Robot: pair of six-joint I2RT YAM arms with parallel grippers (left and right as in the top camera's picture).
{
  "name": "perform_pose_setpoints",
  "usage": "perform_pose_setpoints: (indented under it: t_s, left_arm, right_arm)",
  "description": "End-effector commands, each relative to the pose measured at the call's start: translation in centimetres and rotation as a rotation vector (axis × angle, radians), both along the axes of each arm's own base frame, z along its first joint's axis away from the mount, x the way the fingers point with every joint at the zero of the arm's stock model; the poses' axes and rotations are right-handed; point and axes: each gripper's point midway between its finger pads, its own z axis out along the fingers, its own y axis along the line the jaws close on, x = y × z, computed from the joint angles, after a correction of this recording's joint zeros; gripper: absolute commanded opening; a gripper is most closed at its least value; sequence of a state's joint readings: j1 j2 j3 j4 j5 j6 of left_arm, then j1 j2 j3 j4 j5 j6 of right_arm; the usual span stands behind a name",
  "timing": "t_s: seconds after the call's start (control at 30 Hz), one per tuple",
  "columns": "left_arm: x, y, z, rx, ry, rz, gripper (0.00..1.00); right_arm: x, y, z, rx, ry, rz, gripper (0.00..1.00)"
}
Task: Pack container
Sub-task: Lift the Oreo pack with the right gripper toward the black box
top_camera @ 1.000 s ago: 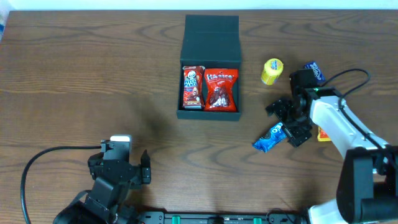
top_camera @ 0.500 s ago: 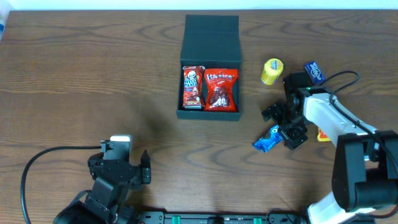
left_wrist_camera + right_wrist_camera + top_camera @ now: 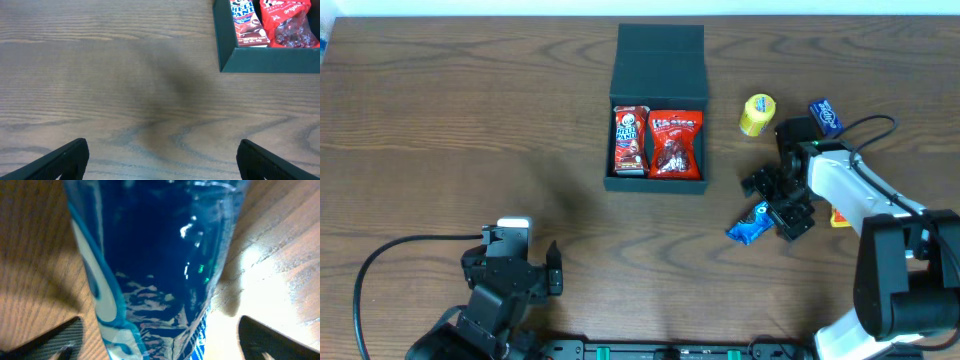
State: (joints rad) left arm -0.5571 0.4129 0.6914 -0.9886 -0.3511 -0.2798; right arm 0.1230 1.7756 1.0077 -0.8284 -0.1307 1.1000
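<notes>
Overhead and wrist views of the table (image 3: pixel 470 120), read from left to right. At the lower left we see a black cable (image 3: pixel 380 260) looping to the left arm. The left gripper (image 3: pixel 512 262) rests low over bare wood with its jaws spread wide and nothing between them. In the left wrist view the two fingertips (image 3: pixel 67 157) sit at the bottom corners, and the wood ahead of them is bare up to the container.

To the right of the container stands a small yellow tub (image 3: pixel 758 114), near it but apart. Below that tub a blue packet (image 3: pixel 752 222) lies flat on the wood. The right gripper (image 3: pixel 777 203) is lowered over the packet's right end with its jaws spread, one on each side. In the right wrist view the blue packet (image 3: pixel 155 265) fills the space between the fingertips (image 3: pixel 62 337), and neither visibly touches it. A dark blue packet (image 3: pixel 825 116) lies further right, beside the right arm's cable. An orange item (image 3: pixel 840 216) shows only as an edge, since the right arm hides the rest.

The container (image 3: pixel 656 185) sits at the upper middle of the table, well away from both grippers, with its flap lid folded back flat. Inside we see a brown snack bar (image 3: pixel 630 140) on the left. A red bag (image 3: pixel 676 143) lies touching it on the right.
</notes>
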Motion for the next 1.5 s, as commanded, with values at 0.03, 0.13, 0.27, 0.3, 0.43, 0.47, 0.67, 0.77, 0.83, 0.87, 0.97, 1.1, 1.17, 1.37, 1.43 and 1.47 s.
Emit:
perform_pose_setpoints:
  t_s: [0.03,0.13,0.27,0.3,0.43,0.47,0.67,0.77,0.83,0.87,0.97,1.1,1.17,1.37,1.43,1.47]
  left_arm:
    - [0.0,0.4,-0.2,0.025,-0.001,0.009,0.95]
    - [0.0,0.4,-0.2,0.025,-0.001,0.009,0.95]
    - [0.0,0.4,-0.2,0.025,-0.001,0.009,0.95]
    - [0.0,0.4,-0.2,0.025,-0.001,0.009,0.95]
    - [0.0,0.4,-0.2,0.025,-0.001,0.009,0.95]
    - [0.0,0.4,-0.2,0.025,-0.001,0.009,0.95]
    - [0.0,0.4,-0.2,0.025,-0.001,0.009,0.95]
    - [0.0,0.4,-0.2,0.025,-0.001,0.009,0.95]
    - [0.0,0.4,-0.2,0.025,-0.001,0.009,0.95]
    - [0.0,0.4,-0.2,0.025,-0.001,0.009,0.95]
    - [0.0,0.4,-0.2,0.025,-0.001,0.009,0.95]
    - [0.0,0.4,-0.2,0.025,-0.001,0.009,0.95]
    - [0.0,0.4,-0.2,0.025,-0.001,0.009,0.95]
    - [0.0,0.4,-0.2,0.025,-0.001,0.009,0.95]
    - [0.0,0.4,-0.2,0.025,-0.001,0.009,0.95]
    - [0.0,0.4,-0.2,0.025,-0.001,0.009,0.95]
  right_arm:
    - [-0.5,0.1,-0.4,-0.011,0.021,-0.011,0.70]
    - [-0.6,0.1,-0.4,-0.011,0.021,-0.011,0.63]
    - [-0.7,0.1,-0.4,-0.011,0.026,-0.011,0.57]
    - [-0.7,0.1,-0.4,-0.012,0.029,-0.011,0.57]
    - [-0.8,0.0,-0.4,-0.012,0.033,-0.011,0.49]
    - [-0.8,0.0,-0.4,-0.012,0.033,-0.011,0.47]
    - [-0.9,0.0,-0.4,-0.013,0.036,-0.011,0.46]
    - [-1.0,0.0,-0.4,-0.013,0.039,-0.011,0.43]
    - [-1.0,0.0,-0.4,-0.013,0.040,-0.012,0.39]
    - [-1.0,0.0,-0.4,-0.013,0.040,-0.011,0.37]
    - [-1.0,0.1,-0.4,-0.014,0.039,-0.006,0.34]
    - [-1.1,0.4,-0.4,-0.018,0.039,0.004,0.29]
    - [-1.1,0.4,-0.4,-0.020,0.039,0.007,0.28]
    - [-1.2,0.7,-0.4,-0.026,0.036,0.024,0.25]
    - [-1.2,1.0,-0.3,-0.025,0.032,0.031,0.25]
    - [-1.2,1.1,-0.2,-0.025,0.028,0.035,0.25]
